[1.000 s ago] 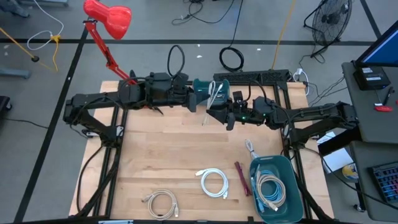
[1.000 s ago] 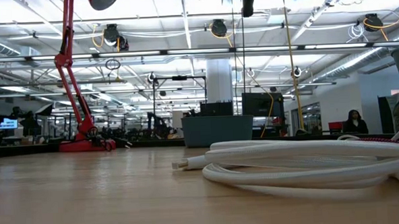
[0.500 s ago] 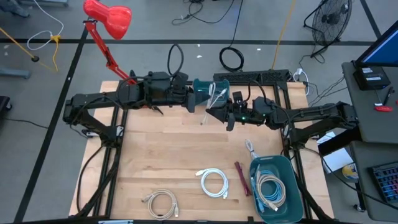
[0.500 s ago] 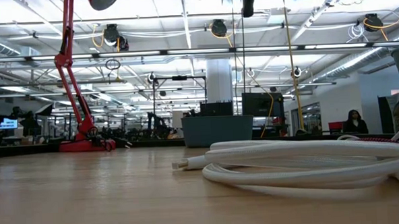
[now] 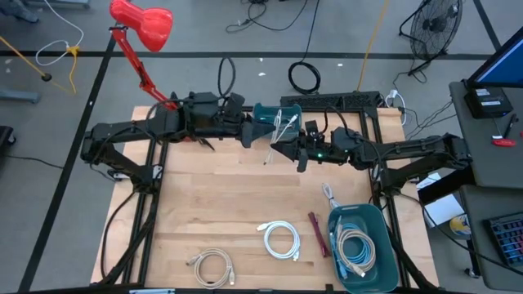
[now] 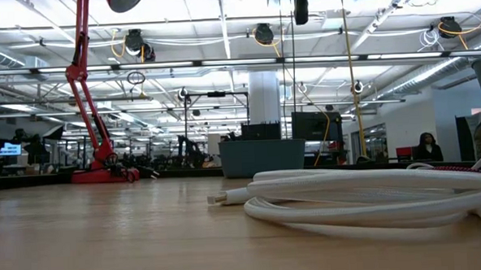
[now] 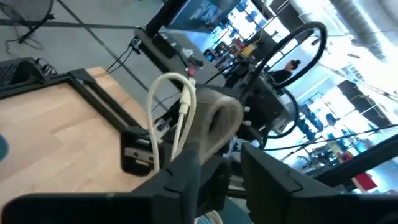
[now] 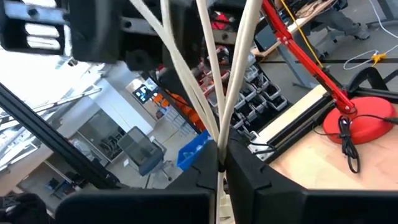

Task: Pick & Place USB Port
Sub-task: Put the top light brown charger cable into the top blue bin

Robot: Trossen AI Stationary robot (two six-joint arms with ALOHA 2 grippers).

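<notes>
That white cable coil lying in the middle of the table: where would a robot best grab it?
Likely from straight above, pinching across the bundled strands on one side of the white cable coil. It lies flat as an open ring, so the hollow centre leaves room for one finger.

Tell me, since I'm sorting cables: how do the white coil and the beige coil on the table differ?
The white cable coil is bright white; the beige cable coil is duller tan. The white one lies nearer the teal bin; the beige one sits nearer the table's front edge. Both lie flat, loosely looped, untouched.
</notes>
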